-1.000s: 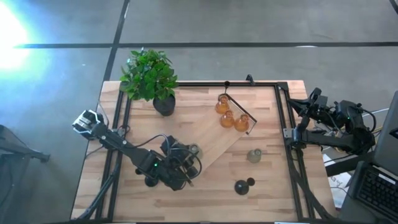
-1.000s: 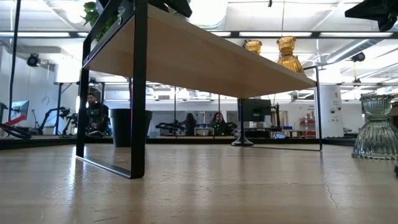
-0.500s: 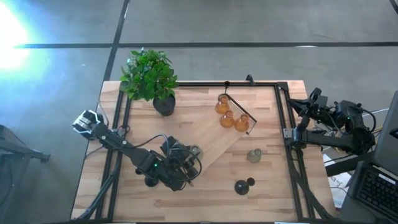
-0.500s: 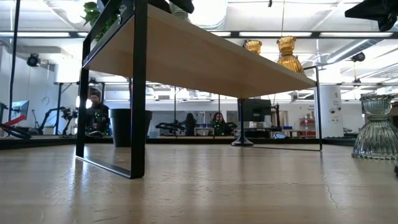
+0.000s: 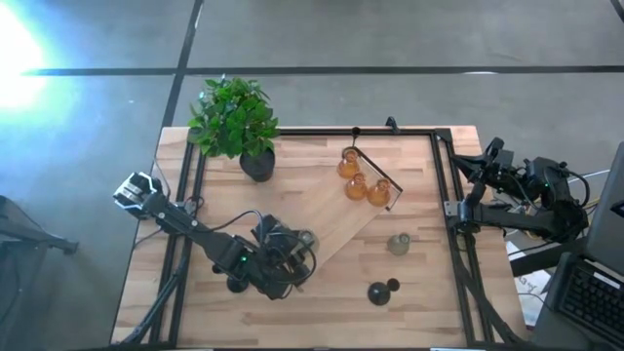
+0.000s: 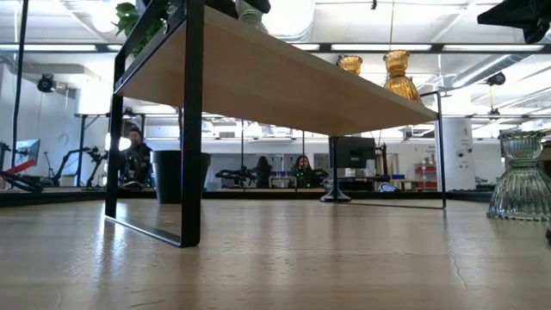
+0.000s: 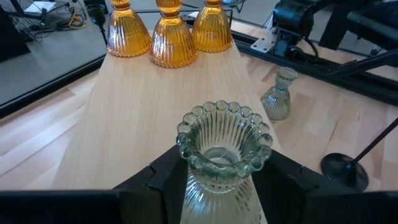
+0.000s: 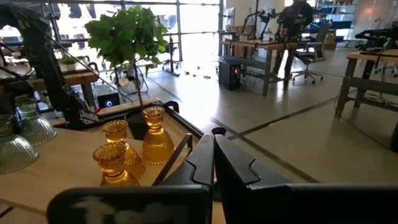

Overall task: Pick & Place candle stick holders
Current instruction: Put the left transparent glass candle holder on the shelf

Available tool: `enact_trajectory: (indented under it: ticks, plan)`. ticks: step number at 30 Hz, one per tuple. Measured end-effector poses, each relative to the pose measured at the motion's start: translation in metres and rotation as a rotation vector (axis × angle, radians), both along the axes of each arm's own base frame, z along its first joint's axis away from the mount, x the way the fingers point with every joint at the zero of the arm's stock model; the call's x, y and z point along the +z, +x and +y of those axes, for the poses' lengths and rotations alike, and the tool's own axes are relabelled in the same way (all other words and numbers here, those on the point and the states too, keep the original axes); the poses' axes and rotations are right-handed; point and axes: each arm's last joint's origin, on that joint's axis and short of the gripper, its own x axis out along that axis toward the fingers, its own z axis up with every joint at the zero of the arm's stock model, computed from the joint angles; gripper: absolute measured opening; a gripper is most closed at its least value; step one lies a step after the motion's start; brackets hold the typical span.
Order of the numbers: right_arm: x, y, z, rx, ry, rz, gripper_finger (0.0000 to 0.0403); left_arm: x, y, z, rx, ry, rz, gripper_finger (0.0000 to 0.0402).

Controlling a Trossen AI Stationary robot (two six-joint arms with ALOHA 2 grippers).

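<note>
**Candle stick holders on table and raised shelf, stock as seen**

Table [image 5: 419, 292]: light wood top, black frame rails along the far and side edges.

Shelf [image 5: 327, 210]: raised wooden board on black legs, running from the table's middle toward the far edge; seen from below in the low view [image 6: 284, 77].

Potted plant [image 5: 234, 122]: green leaves in a black pot, at the far left corner of the table.

Left arm: reaches in from the left edge; left pincer [image 7: 217, 180] sits at the near end of the shelf, its two fingers either side of the body of a pale green glass holder [image 7: 222, 155]. That holder stands upright on the shelf's near end [image 5: 304, 237]. Whether the fingers press the glass or stand just off it cannot be told.

Right arm: parked off the right edge of the table; right pincer [image 8: 213, 163] clenched, holding nothing.

Amber glass holders, three [image 5: 356, 180]: upright in a close group at the far end of the shelf, beside its right rim; the same three show in the left wrist view [image 7: 169, 34].

Pale green glass holder, second [image 5: 398, 243]: upright on the table top, right of the shelf.

Black holder [image 5: 382, 291]: round base with thin stem, on the table near the near edge.

Black holder, second [image 5: 236, 284]: near the near left corner, partly hidden by the left arm.
</note>
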Motion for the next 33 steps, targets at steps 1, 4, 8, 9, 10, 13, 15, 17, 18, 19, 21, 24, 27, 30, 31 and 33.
enact_trajectory:
  ticks: [1, 4, 8, 9, 10, 13, 15, 17, 18, 19, 21, 24, 27, 30, 31, 33]
  plan:
    - [0.000, 0.000, 0.000, 0.000, 0.000, 0.000, 0.0008, 0.001, 0.000, 0.000, -0.001, -0.004, -0.006, 0.0177]
    - [0.000, 0.000, 0.000, 0.000, 0.000, 0.000, 0.0008, 0.002, 0.001, -0.001, -0.009, -0.004, -0.014, 0.0198]
    - [0.000, 0.000, 0.000, 0.000, 0.000, 0.000, 0.0008, 0.002, 0.001, -0.001, -0.018, 0.004, -0.007, 0.0228]
    - [0.000, 0.000, 0.000, 0.000, 0.000, 0.000, 0.0008, 0.002, 0.001, -0.001, -0.023, 0.000, -0.004, 0.0233]
    - [0.000, 0.000, 0.000, 0.000, 0.000, 0.000, 0.0008, 0.002, 0.002, -0.001, -0.030, -0.004, -0.003, 0.0236]
    - [0.000, 0.000, 0.000, 0.000, 0.000, 0.000, 0.0008, 0.003, 0.002, -0.002, -0.040, -0.004, -0.003, 0.0237]
    - [0.000, 0.000, 0.000, 0.000, 0.000, 0.000, 0.0008, 0.007, 0.002, -0.003, -0.045, -0.004, -0.010, 0.0236]
    - [0.000, 0.000, 0.000, 0.000, 0.000, 0.000, 0.0008, 0.011, 0.002, -0.003, -0.048, 0.000, -0.014, 0.0236]
    - [0.000, 0.000, 0.000, 0.000, 0.000, 0.000, 0.0008, 0.012, 0.002, -0.003, -0.049, 0.001, -0.016, 0.0236]
    - [0.000, 0.000, 0.000, 0.000, 0.000, 0.000, 0.0008, 0.013, 0.002, -0.004, -0.051, 0.003, -0.017, 0.0236]
    - [0.000, 0.000, 0.000, 0.000, 0.000, 0.000, 0.0008, 0.014, 0.002, -0.004, -0.057, 0.012, -0.014, 0.0236]
    - [0.000, 0.000, 0.000, 0.000, 0.000, 0.000, 0.0008, 0.016, 0.002, -0.005, -0.065, 0.020, -0.013, 0.0236]
    - [0.000, 0.000, 0.000, 0.000, 0.000, 0.000, 0.0008, 0.018, 0.002, -0.005, -0.067, 0.032, -0.007, 0.0236]
    - [0.000, 0.000, 0.000, 0.000, 0.000, 0.000, 0.0008, 0.021, 0.003, -0.005, -0.068, 0.034, -0.011, 0.0236]
    - [0.000, 0.000, 0.000, 0.000, 0.000, 0.001, 0.0008, 0.023, 0.003, -0.005, -0.067, 0.039, -0.011, 0.0236]
    - [0.000, 0.000, 0.000, 0.000, 0.000, 0.000, 0.0008, 0.026, 0.003, -0.005, -0.068, 0.051, -0.008, 0.0236]
